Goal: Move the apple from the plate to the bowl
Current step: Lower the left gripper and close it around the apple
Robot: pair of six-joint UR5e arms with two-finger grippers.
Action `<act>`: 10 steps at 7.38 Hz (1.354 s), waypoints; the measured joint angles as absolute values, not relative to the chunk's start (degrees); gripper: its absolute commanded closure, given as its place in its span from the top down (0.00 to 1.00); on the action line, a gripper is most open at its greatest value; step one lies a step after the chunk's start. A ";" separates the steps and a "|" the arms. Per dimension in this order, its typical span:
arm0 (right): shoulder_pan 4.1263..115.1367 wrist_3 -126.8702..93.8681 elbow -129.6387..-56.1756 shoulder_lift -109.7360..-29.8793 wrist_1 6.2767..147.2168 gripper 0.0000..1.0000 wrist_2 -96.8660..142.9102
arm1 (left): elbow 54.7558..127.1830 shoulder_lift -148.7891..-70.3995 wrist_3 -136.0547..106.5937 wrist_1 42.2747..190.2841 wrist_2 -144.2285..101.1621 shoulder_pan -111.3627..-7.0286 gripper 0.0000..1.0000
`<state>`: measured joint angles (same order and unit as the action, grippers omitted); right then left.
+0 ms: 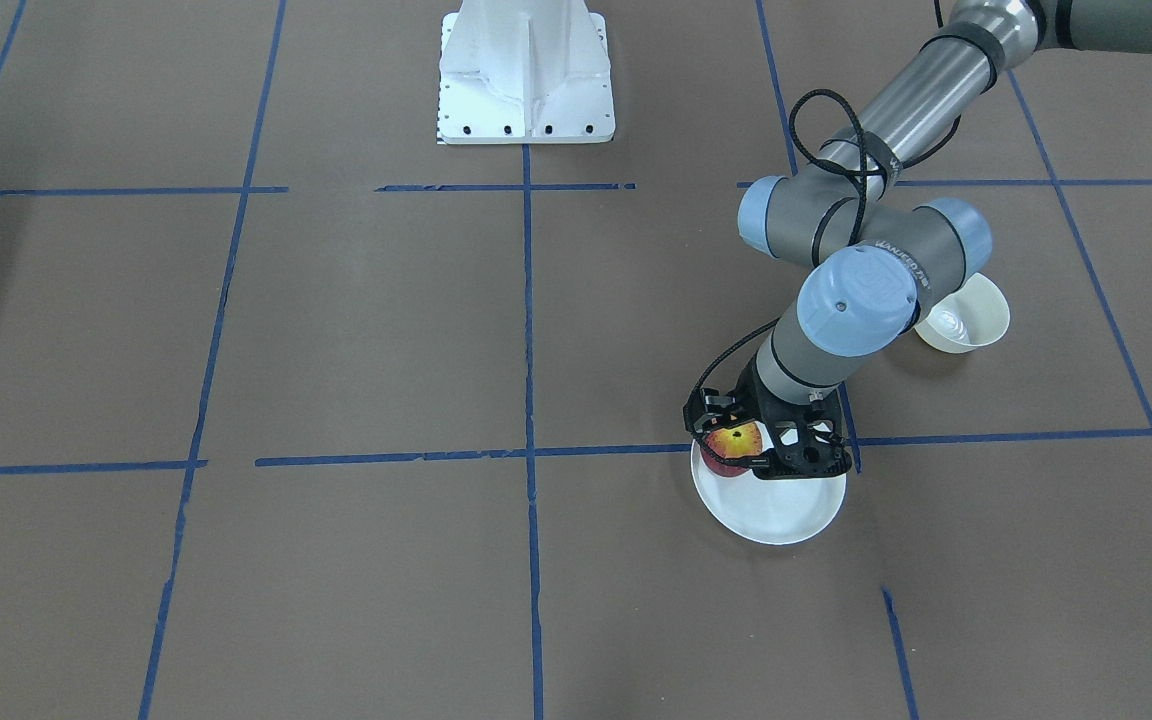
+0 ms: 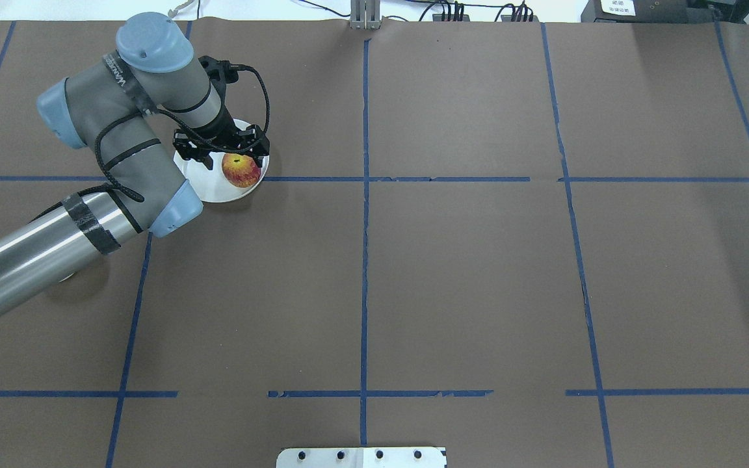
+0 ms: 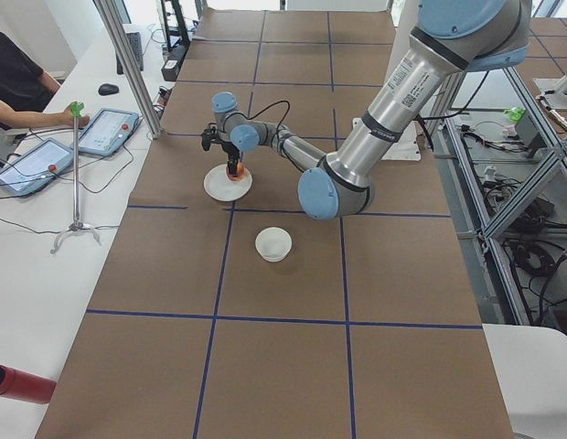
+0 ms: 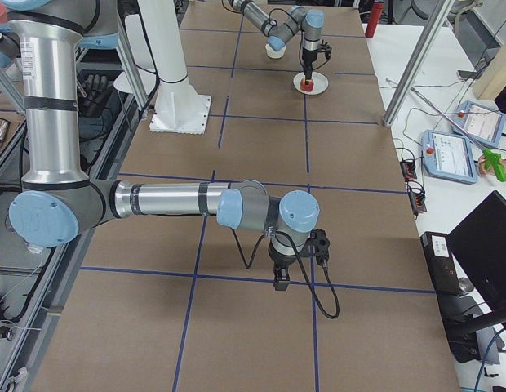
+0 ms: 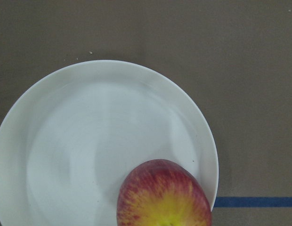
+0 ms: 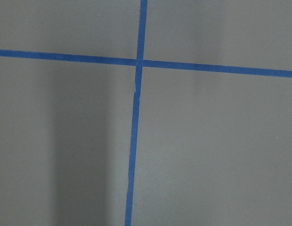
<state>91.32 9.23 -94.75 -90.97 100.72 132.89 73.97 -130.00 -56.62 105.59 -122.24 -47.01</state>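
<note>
Brown-papered table (image 2: pixel 478 273): the left gripper (image 2: pixel 223 155) hangs over the plate (image 2: pixel 210 186), fingers spread wide. The apple (image 2: pixel 241 170) sits at the plate's rim, roughly centred beneath them, so no sideways nudge looks needed before closing.

My left wrist camera looked straight down, close over the plate (image 5: pixel 89 141); overhead and front cameras watched from high, facing each other, sharing that plate

Apple (image 1: pixel 733 443) on plate (image 1: pixel 781 510), at right rim; bowl (image 1: pixel 976 320) well apart, left of plate.
</note>
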 measured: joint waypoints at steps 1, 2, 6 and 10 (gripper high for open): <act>91.32 9.23 -94.75 -90.97 100.72 1.00 132.89 | 73.59 -130.12 -56.71 106.05 -121.87 -46.85 1.00; 91.32 9.23 -94.75 -90.97 100.72 1.00 132.89 | 73.00 -130.20 -56.82 106.76 -121.59 -46.81 1.00; 91.32 9.23 -94.75 -90.97 100.72 1.00 132.89 | 70.09 -130.58 -57.69 110.12 -120.54 -46.58 0.76; 91.32 9.23 -94.75 -90.97 100.72 1.00 132.89 | 69.92 -130.76 -57.95 110.10 -120.51 -46.32 0.00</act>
